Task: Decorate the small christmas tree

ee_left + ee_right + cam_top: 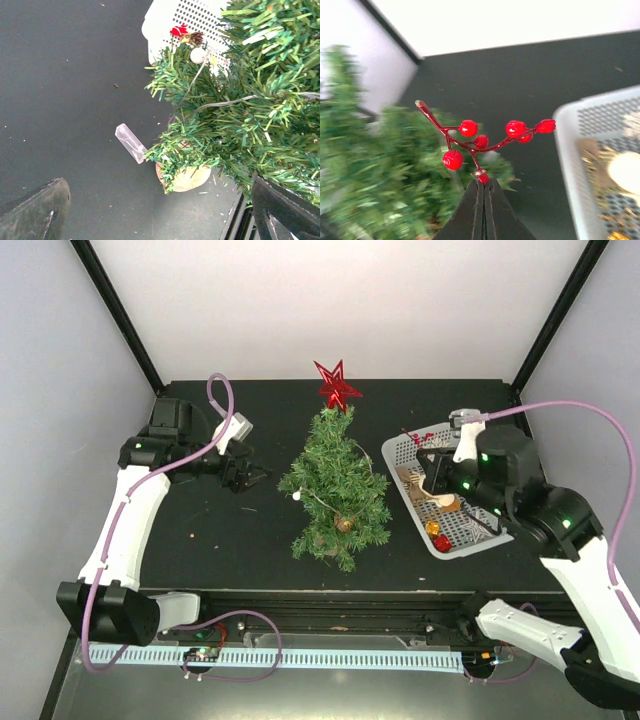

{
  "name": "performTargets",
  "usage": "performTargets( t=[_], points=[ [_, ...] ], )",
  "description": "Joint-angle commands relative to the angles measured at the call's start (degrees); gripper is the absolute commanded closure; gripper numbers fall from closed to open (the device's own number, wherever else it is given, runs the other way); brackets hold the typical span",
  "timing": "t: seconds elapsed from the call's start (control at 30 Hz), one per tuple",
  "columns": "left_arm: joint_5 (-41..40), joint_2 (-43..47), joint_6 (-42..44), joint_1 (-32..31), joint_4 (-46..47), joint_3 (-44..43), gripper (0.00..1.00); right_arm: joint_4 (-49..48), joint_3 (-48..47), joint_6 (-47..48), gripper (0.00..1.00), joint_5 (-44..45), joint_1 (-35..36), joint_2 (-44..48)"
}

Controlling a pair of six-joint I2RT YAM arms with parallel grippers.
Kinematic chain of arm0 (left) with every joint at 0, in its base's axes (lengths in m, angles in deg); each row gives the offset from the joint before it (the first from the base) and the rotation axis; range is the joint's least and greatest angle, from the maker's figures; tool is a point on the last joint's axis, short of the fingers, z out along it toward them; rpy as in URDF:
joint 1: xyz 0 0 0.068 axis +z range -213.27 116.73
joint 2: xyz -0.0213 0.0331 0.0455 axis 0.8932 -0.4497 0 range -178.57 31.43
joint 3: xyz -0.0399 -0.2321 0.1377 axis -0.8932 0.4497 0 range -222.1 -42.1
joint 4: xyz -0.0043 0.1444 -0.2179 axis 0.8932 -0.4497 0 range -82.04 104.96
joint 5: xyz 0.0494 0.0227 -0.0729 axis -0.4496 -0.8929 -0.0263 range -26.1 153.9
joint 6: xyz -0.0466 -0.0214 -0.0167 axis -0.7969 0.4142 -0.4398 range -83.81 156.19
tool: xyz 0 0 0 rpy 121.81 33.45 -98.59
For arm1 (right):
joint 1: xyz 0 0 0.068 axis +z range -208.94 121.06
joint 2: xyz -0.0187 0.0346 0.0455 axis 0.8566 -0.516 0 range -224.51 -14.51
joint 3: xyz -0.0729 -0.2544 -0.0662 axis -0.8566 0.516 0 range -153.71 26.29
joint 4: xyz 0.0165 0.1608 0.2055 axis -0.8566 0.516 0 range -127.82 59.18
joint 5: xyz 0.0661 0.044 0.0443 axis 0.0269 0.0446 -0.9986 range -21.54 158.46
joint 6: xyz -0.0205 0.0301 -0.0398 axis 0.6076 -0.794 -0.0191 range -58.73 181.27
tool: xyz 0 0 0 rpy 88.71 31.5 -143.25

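Top external: the small christmas tree stands mid-table between the arms, with a red star on top. The right gripper hangs over the white basket, and the left gripper sits apart from the branches.

Left wrist: its fingers are spread wide and hold nothing. The wooden stump looks narrow, so with nothing bracing it, I'd say a push could tip the tree.

Right wrist: the jaws are pressed together on the very tip of a side twig of a red berry sprig. I reckon so slight a pinch could let it twist or drop against the bristles.
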Motion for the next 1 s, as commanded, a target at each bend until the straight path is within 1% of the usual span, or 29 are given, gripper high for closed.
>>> performTargets(
  t=[0.0, 0.1, 0.2, 0.37, 0.47, 0.63, 0.97],
  points=[
    [2.27, 2.03, 2.14, 0.54, -2.55, -1.72, 0.01, -6.18, -2.47, 4.30, 0.99, -15.89, 1.83, 1.66],
    [2.88, 2.75, 2.25, 0.50, -2.41, -0.91, 0.01, -6.97, -3.09, 5.97, 0.99, -24.12, 2.02, -0.46],
    [3.23, 3.47, 2.25, 0.45, -2.41, -0.49, 0.01, -8.51, -2.61, 6.76, 0.99, -29.81, 2.27, -2.52],
    [3.18, 4.69, 2.41, 0.50, -2.67, -0.06, 0.01, -12.09, -1.79, 6.77, 0.99, -34.53, 2.27, -5.60],
    [3.04, 5.10, 2.65, 0.50, -3.13, 0.05, 0.01, -12.93, -1.81, 6.92, 0.99, -35.26, 2.28, -7.66],
    [2.89, 5.54, 2.87, 0.56, -3.64, 0.52, 0.01, -12.34, -1.46, 7.45, 0.99, -33.23, 2.33, -9.23],
    [3.26, 5.61, 2.43, 0.50, -3.20, 1.46, 0.01, -12.18, 2.03, 8.07, 0.99, -31.70, 2.26, -9.51]
  ],
)
